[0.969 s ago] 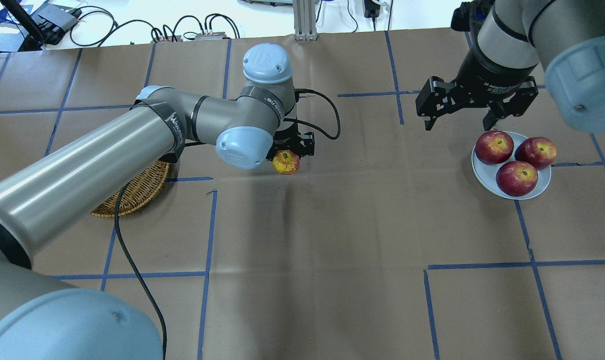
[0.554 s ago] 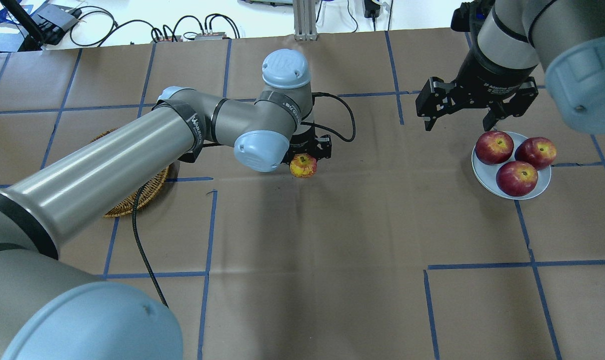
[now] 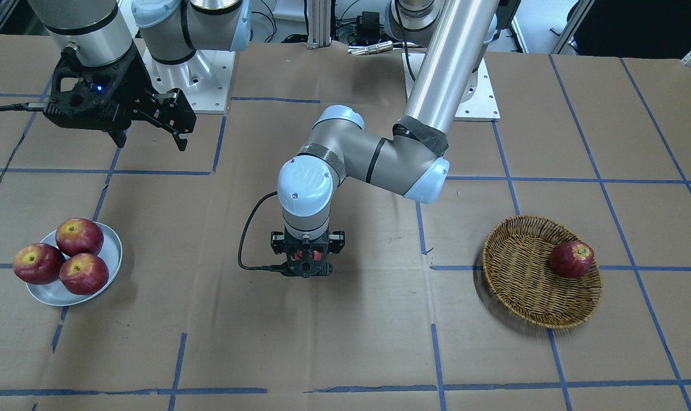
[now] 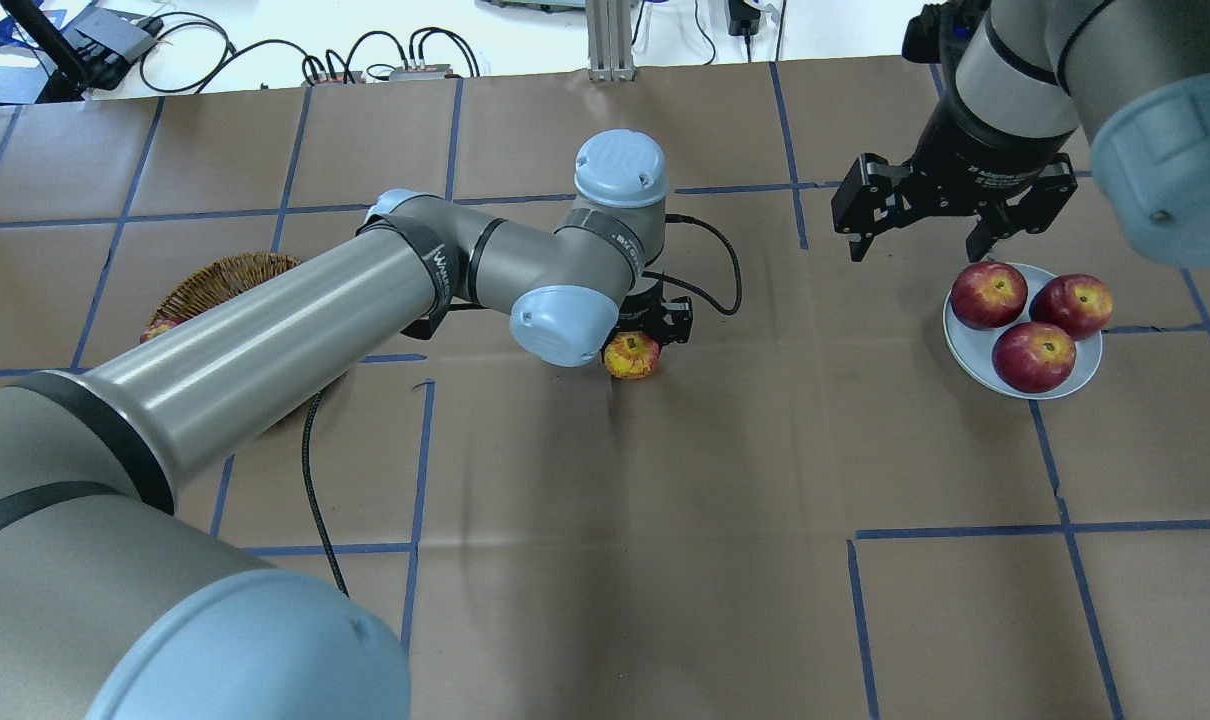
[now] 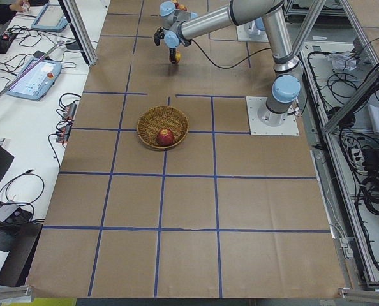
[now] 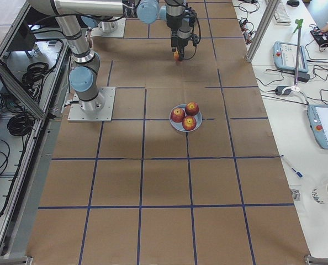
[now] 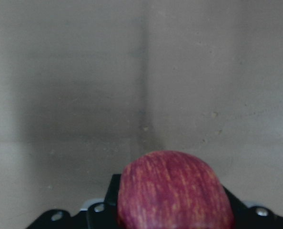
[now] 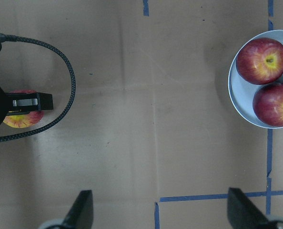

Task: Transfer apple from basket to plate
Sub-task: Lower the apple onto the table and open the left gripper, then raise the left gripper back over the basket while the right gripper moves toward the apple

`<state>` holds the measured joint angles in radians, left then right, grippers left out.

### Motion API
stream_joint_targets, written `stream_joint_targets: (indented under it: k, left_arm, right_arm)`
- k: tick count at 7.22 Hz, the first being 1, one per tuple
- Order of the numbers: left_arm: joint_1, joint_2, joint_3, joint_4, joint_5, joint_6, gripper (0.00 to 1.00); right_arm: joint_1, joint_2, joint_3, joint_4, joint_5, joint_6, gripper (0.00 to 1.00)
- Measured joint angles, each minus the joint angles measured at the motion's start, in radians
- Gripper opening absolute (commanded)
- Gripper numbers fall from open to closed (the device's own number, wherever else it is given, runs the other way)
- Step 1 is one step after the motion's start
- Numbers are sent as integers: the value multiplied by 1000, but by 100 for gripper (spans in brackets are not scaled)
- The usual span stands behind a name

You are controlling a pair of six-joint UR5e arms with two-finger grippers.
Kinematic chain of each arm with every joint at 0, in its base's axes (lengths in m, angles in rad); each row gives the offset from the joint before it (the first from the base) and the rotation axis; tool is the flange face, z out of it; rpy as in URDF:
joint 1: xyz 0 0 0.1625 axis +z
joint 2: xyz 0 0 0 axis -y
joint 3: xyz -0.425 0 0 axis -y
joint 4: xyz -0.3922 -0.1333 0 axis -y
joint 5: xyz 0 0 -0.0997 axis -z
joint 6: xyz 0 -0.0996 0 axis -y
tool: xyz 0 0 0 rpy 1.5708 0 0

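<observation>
I'm pointing the left gripper [image 3: 306, 267] straight down, opening around the apple [image 4: 633, 357]; right gripper [image 4: 915, 248] hovering spread near the plate [image 4: 965, 347].

Left arm's stretched out low over the middle of the table, wrist pointing straight down, left gripper [image 3: 306, 258] opening around the apple [image 4: 632, 356]. Right arm hangs toward the table's right edge, right gripper [image 4: 915, 248] spread wide open, fingers down.

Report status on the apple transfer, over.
Left gripper opening around the apple, mid-table between basket and plate. Right gripper open, hovering beside the plate. Three red apples crowd the plate; landing room looks tight.
</observation>
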<state>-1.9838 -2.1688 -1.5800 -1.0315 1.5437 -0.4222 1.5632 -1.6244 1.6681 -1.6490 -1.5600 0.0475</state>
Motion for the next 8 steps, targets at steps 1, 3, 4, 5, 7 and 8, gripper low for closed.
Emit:
stream_joint_targets:
  k: [1,3,4,5,7,8]
  left_arm:
    - [-1,-7,0,1,-1,1,98]
    - [-3,-14,2,2,-2,2,98]
    - [-3,-8,3,2,-3,2,99]
    - [-3,5,6,1,-2,3,99]
    - [3,59,23,-29,0,6,99]
    - [11,100,32,-72,2,11,99]
  right_arm:
    - [0,0,0,0,0,0,100]
    - [0,0,-1,0,0,1,100]
    - [0,0,-2,0,0,1,100]
    - [0,0,-2,0,0,2,100]
    - [0,0,-2,0,0,2,100]
    - [0,0,-2,0,0,2,100]
